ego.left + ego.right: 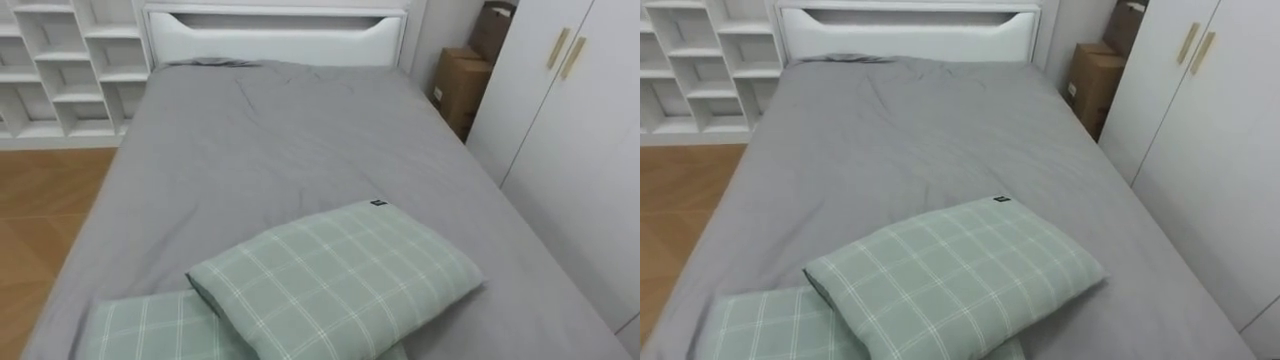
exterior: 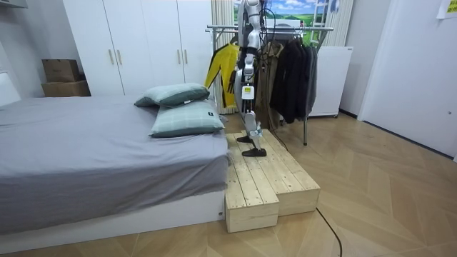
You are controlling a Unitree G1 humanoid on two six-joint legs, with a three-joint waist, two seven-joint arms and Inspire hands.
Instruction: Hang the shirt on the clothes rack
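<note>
The robot stands on the pale wooden platform beside the grey-sheeted bed. Its left hand hangs down; its hold cannot be told

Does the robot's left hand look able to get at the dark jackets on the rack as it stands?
Probably not: the left hand hangs at its side, and the dark jackets hang behind the robot, which faces the bed.

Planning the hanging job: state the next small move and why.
Probably turn from the grey bed to the clothes rack behind the robot: the eye views face two green checked pillows and no loose garment, while dark jackets hang on the rack.
</note>
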